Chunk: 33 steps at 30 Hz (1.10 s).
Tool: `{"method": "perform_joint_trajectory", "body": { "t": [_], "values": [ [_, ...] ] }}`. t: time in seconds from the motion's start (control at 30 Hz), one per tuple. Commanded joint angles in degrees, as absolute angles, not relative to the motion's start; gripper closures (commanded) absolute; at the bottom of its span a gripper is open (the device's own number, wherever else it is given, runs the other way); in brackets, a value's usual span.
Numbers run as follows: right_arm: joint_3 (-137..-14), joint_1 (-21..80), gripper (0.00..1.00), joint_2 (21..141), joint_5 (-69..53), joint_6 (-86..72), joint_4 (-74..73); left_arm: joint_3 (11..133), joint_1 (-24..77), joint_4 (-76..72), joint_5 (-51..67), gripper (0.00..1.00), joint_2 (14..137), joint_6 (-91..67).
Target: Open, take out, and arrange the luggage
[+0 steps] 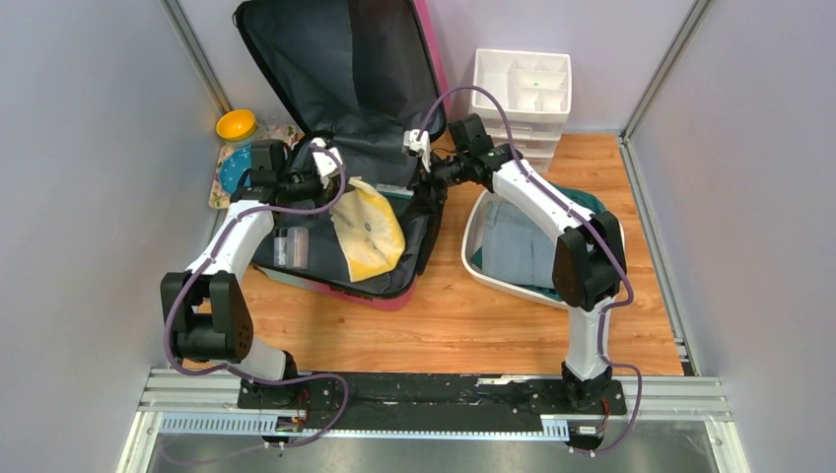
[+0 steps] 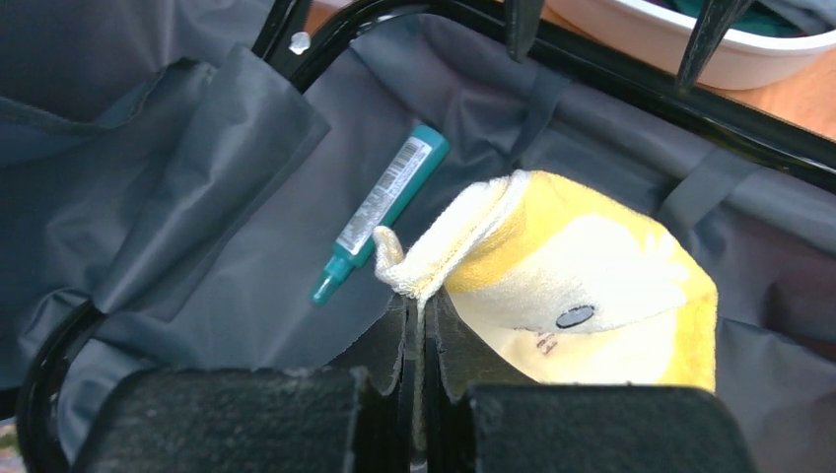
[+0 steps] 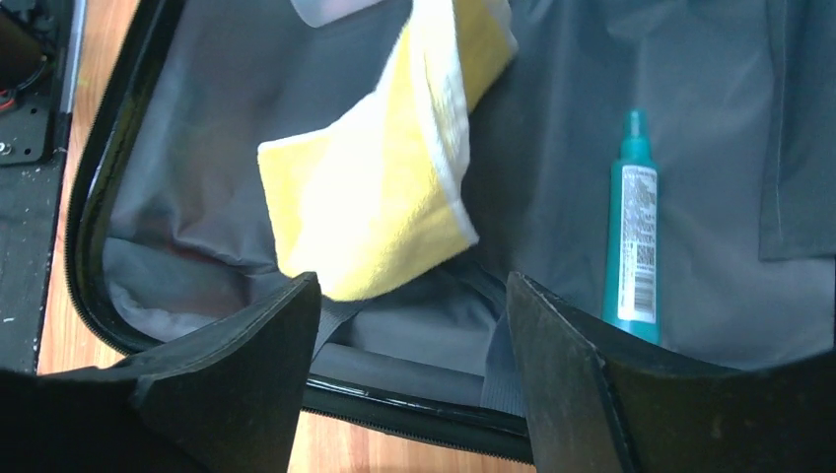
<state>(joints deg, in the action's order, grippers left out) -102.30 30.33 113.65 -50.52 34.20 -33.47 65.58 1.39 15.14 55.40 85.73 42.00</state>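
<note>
The luggage [image 1: 340, 69] lies open, its lid propped against the back wall and its grey-lined base [image 2: 197, 246] flat on the table. A yellow towel [image 1: 367, 236] with a white hem lies in the base. My left gripper [image 2: 422, 301] is shut on a corner of the yellow towel [image 2: 592, 266] at its hem. My right gripper [image 3: 412, 286] hangs open over the base's right rim, nothing between its fingers, with the towel [image 3: 365, 197] just beyond them. A teal tube [image 2: 380, 212] lies on the lining [image 3: 197, 99] beside the towel.
A white oval basin [image 1: 467, 251] holding folded blue and green clothes sits right of the luggage. A white drawer organiser [image 1: 522, 89] stands at the back right. A yellow bowl [image 1: 237, 125] rests on a patterned cloth at the back left. Small clear bottles [image 1: 289, 246] lie in the base.
</note>
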Motion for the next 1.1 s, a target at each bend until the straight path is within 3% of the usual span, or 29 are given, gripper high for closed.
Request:
{"method": "perform_joint_trajectory", "body": {
  "t": [0.0,0.3,0.63,0.73,0.83,0.93,1.07],
  "values": [
    [-103.45,31.73,0.29,115.31,-46.85,29.7,-33.22,66.71,0.79,10.2,51.95,1.0,85.25,39.2],
    [-107.31,31.12,0.45,122.16,-31.04,42.8,-44.91,67.93,0.53,9.84,49.92,1.0,84.73,35.78],
    [-119.79,25.49,0.46,130.69,-23.47,49.48,-49.66,69.17,0.61,8.7,48.95,1.0,83.32,31.03],
    [-120.32,24.96,0.4,130.17,-25.56,49.57,-50.01,68.12,0.62,7.56,50.01,1.0,82.27,30.85],
    [-117.27,24.35,0.25,126.49,-36.8,49.57,-49.49,67.85,0.53,7.47,53.25,1.0,81.22,31.81],
    [-112.78,24.78,0.2,121.04,-48.91,47.13,-44.84,67.5,0.7,6.86,56.77,1.0,79.72,32.34],
    [-105.83,27.5,0.16,114.62,-53.25,42.98,-36.83,67.59,0.88,6.77,60.98,1.0,77.79,33.48]
  ]
}}
